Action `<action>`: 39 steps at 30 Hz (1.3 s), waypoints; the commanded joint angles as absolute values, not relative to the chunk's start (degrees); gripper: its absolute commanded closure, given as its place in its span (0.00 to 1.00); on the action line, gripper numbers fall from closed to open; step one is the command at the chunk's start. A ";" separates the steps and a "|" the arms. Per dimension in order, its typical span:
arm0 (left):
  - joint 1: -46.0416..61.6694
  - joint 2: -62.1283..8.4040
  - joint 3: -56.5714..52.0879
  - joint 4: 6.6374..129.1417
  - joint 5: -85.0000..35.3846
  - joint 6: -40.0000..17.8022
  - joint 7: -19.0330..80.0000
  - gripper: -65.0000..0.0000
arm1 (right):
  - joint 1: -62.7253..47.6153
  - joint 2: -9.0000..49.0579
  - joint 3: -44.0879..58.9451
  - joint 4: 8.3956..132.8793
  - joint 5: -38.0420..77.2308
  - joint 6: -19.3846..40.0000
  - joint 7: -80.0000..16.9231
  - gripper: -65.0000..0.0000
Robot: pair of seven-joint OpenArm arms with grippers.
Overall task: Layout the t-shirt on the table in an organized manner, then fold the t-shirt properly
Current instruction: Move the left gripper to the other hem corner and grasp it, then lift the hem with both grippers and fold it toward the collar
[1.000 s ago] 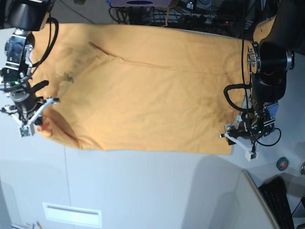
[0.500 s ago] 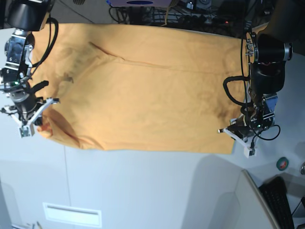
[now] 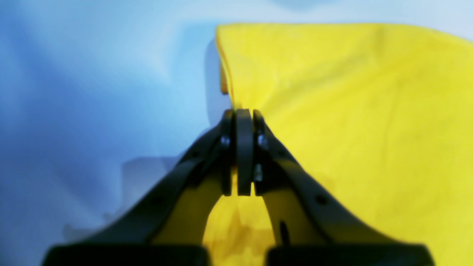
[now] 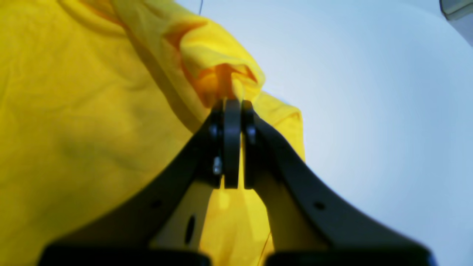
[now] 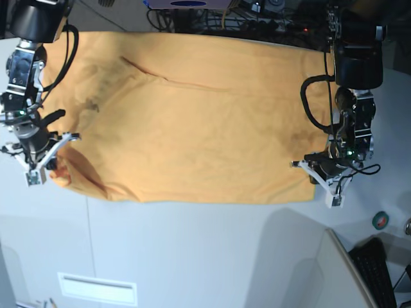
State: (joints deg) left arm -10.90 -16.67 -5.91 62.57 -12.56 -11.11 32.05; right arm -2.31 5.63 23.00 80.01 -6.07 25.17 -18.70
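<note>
Here the t-shirt (image 5: 192,115) spans between 2 closed tools, each apparently pinching its edge.

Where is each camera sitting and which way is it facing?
Base: looks down on the table and the spread t-shirt; both arms show, left gripper on that view's right, right gripper on its left.
Left wrist: rides the left arm, looks along its shut gripper at a shirt edge.
Right wrist: rides the right arm, looks along its shut gripper at bunched fabric.
All three views share the t-shirt and table.
</note>
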 commanded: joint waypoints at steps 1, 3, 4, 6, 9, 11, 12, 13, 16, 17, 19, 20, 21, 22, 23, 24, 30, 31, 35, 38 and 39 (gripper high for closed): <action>-11.03 -17.54 -6.11 65.63 -12.97 -11.12 31.60 1.00 | -1.36 6.29 23.16 80.75 -5.41 25.10 -17.45 1.00; -8.84 -17.54 -6.11 69.85 -12.97 -11.12 32.40 1.00 | -1.36 6.29 23.16 80.75 -5.41 25.10 -17.45 1.00; -7.69 -17.54 -6.11 72.31 -12.97 -11.12 33.01 1.00 | -1.36 6.29 23.16 80.75 -5.41 25.10 -17.45 1.00; -5.67 -17.54 -6.11 76.88 -12.97 -11.12 34.24 1.00 | -1.36 6.29 23.16 80.75 -5.41 25.10 -17.45 1.00; -1.98 -17.54 -6.11 84.35 -12.97 -11.12 35.91 1.00 | -1.36 6.29 23.16 80.75 -5.41 25.10 -17.45 1.00; 0.48 -17.54 -6.11 88.92 -12.88 -11.12 36.62 1.00 | -1.45 6.29 23.16 80.75 -5.41 25.10 -17.45 1.00; 1.63 -17.54 -6.11 90.95 -12.88 -11.12 36.70 1.00 | -1.45 6.29 23.16 80.75 -5.41 25.10 -17.45 1.00; 2.68 -17.54 -6.11 92.53 -12.88 -11.12 37.41 1.00 | -1.45 6.29 23.16 80.75 -5.41 25.10 -17.45 1.00; 5.14 -17.45 -5.58 94.73 -12.88 -11.12 39.69 1.00 | -1.45 6.29 23.16 80.84 -5.41 25.10 -17.45 1.00; 6.02 -17.36 -5.58 94.81 -12.88 -11.12 39.96 1.00 | -1.45 6.29 23.16 80.84 -5.41 25.10 -17.45 1.00; 7.78 -17.36 -5.49 94.37 -12.88 -11.12 40.04 1.00 | -1.45 6.29 23.16 80.92 -5.41 25.10 -17.45 1.00; 8.84 -17.36 -5.49 94.11 -12.88 -11.12 40.04 1.00 | -1.45 6.29 23.16 80.92 -5.41 25.10 -17.45 1.00; 9.63 -17.36 -5.49 93.85 -12.88 -11.12 40.04 1.00 | -1.45 6.29 23.16 80.92 -5.41 25.10 -17.45 1.00; 10.24 -17.36 -5.49 93.49 -12.88 -11.12 40.04 1.00 | -1.45 6.29 23.16 80.92 -5.41 25.10 -17.45 1.00; 10.86 -17.45 -5.49 93.05 -12.88 -11.12 40.04 1.00 | -1.45 6.20 23.16 80.92 -5.41 25.10 -17.45 1.00; 11.56 -17.54 -5.49 92.44 -12.88 -11.12 40.04 1.00 | -1.45 6.20 23.16 80.92 -5.41 25.10 -17.45 1.00; 13.49 -17.54 -5.49 89.80 -12.79 -11.12 40.04 1.00 | -1.45 6.02 23.16 80.92 -5.41 25.10 -17.45 1.00; 13.49 -17.54 -5.49 89.36 -12.79 -11.12 40.04 1.00 | -1.45 6.02 23.16 80.92 -5.41 25.10 -17.45 1.00; 13.49 -17.54 -5.76 88.04 -12.79 -11.12 40.13 1.00 | -1.45 6.02 23.16 80.92 -5.41 25.10 -17.45 1.00; 14.29 -17.54 -6.11 88.40 -12.79 -11.12 40.13 0.94 | -1.45 6.02 23.16 80.92 -5.41 25.10 -17.45 1.00; 14.55 -17.63 -6.11 88.75 -12.79 -11.12 40.13 0.81 | -1.45 6.02 23.16 80.92 -5.41 25.10 -17.45 1.00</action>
